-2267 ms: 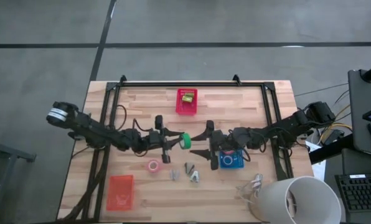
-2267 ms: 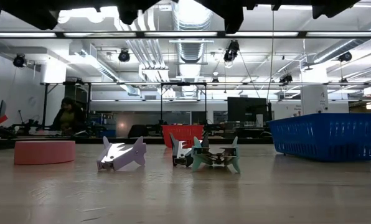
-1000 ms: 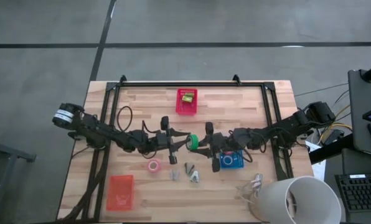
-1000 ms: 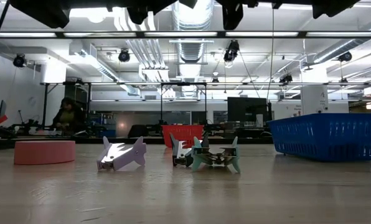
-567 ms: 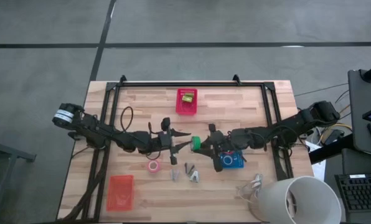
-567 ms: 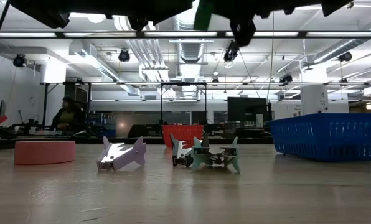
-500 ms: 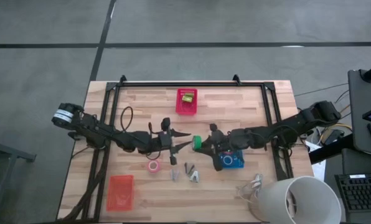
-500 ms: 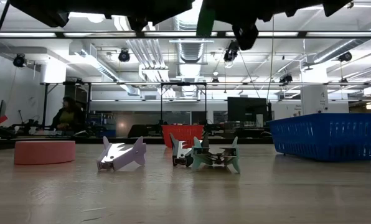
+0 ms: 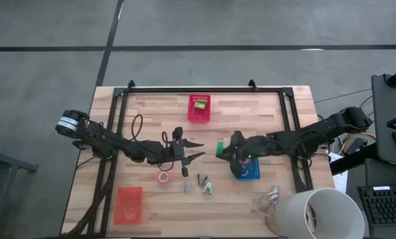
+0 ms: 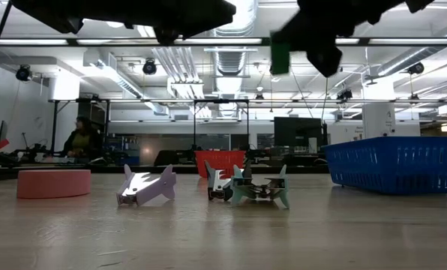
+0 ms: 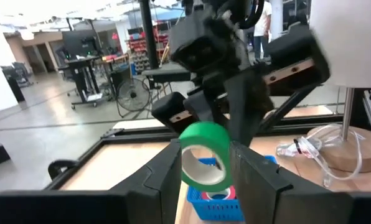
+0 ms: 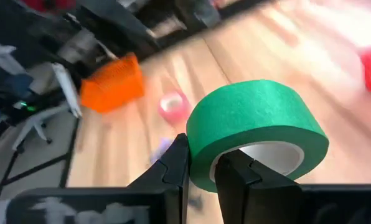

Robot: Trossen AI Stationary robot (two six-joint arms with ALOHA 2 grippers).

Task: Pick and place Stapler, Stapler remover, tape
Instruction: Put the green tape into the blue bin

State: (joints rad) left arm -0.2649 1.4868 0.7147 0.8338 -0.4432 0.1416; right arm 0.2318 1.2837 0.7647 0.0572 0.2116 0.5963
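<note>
The wooden worktop [image 9: 151, 106] carries a black frame along its edges, and both dark arms reach in over its middle from opposite sides. A large white cone-shaped lamp shade [image 9: 315, 214] sits at the near right corner, with a loose cable [image 9: 268, 198] beside it.

The right hand [image 9: 223, 149] hangs above the worktop's centre, its fingers closed across the wall of the green tape roll [image 9: 221, 149], one finger through the hollow centre. The right wrist view shows the roll [image 12: 255, 127] clamped between the two dark fingers [image 12: 173, 165], clear of the wood below. The left hand [image 9: 193, 149] is just beside it, apart from the roll, with its two fingers spread open and holding nothing; the left wrist view looks between those fingers at the green roll [image 11: 204, 155] held by the other arm.

An orange basket [image 9: 128, 204] lies at the near left corner, a blue basket [image 9: 247, 170] sits under the right arm, and a red basket [image 9: 198, 108] stands at the far middle with the yellow-green stapler [image 9: 200, 104] inside it.

The pink tape roll [image 9: 163, 177] lies flat on the wood near the left hand. Next to it, three small staple removers [image 9: 200, 184] lie in a loose cluster; in the low view they [image 10: 250, 187] stand close together on the wood.
</note>
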